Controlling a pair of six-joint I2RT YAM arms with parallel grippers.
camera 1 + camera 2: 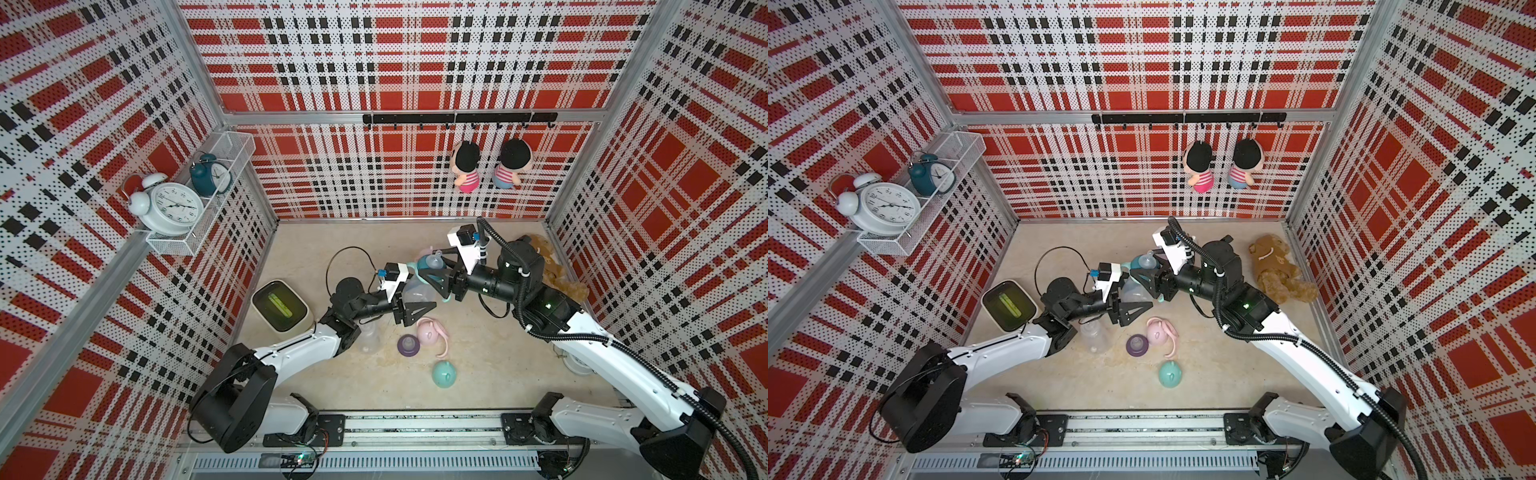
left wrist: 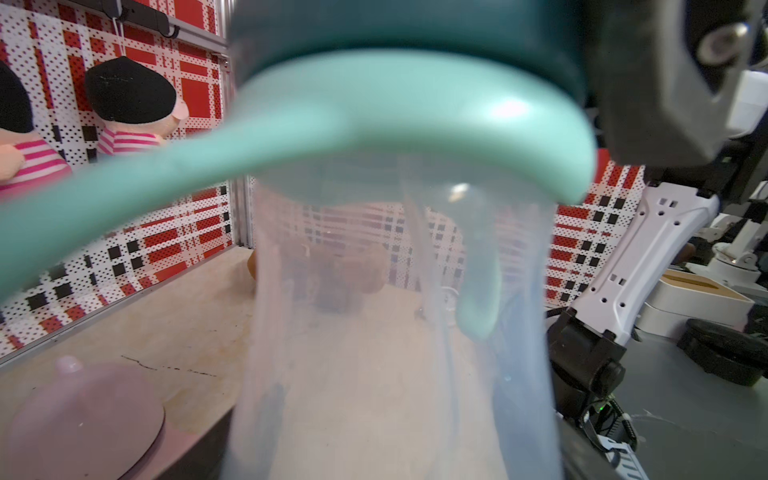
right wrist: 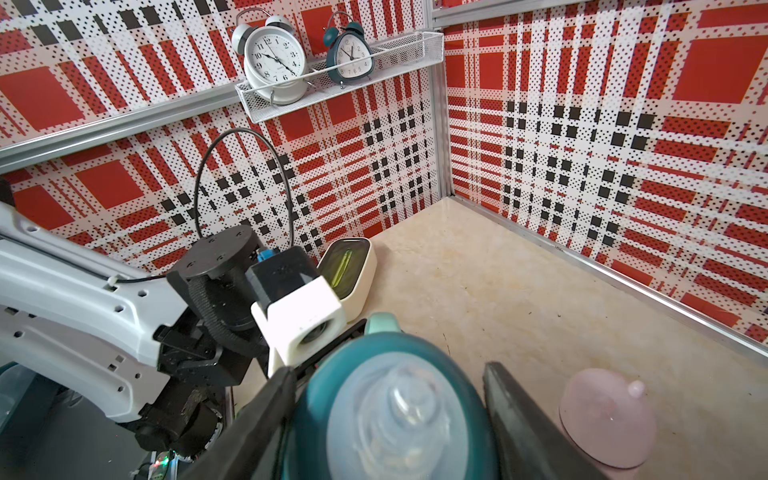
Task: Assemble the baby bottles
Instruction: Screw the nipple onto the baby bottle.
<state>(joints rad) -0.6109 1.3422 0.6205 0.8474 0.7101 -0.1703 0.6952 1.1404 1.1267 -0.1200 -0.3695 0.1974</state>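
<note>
Your left fingers (image 1: pixel 417 309) clench the clear bottle (image 2: pixel 374 332), your right fingers (image 3: pixel 519 415) flank its teal collar (image 3: pixel 324 395), grip uncertain, so I judge one bottle part-built; teal cap (image 1: pixel 444 373), pink cap (image 1: pixel 426 330), purple collar (image 1: pixel 408 345) and bare bottle (image 1: pixel 368 336) lie loose near your left fingers.

- Both top views were bright and evenly lit from above; shadows on the floor (image 1: pixel 490 357) were faint and soft.
- Wide-angle distortion bowed the plaid walls (image 1: pixel 91 124) toward the frame edges.
- In the left wrist view, the bottle (image 2: pixel 374 332) filled the centre, badly blurred. A white glare spot sat on its ring (image 2: pixel 415 116), and the doll (image 2: pixel 133 99) at upper left was sharper.
- In the right wrist view, the nipple (image 3: pixel 399 419) at bottom centre was out of focus and the cap (image 3: pixel 606 419) at lower right was soft. The white clock (image 3: pixel 274 58) at upper left was crisp.
</note>
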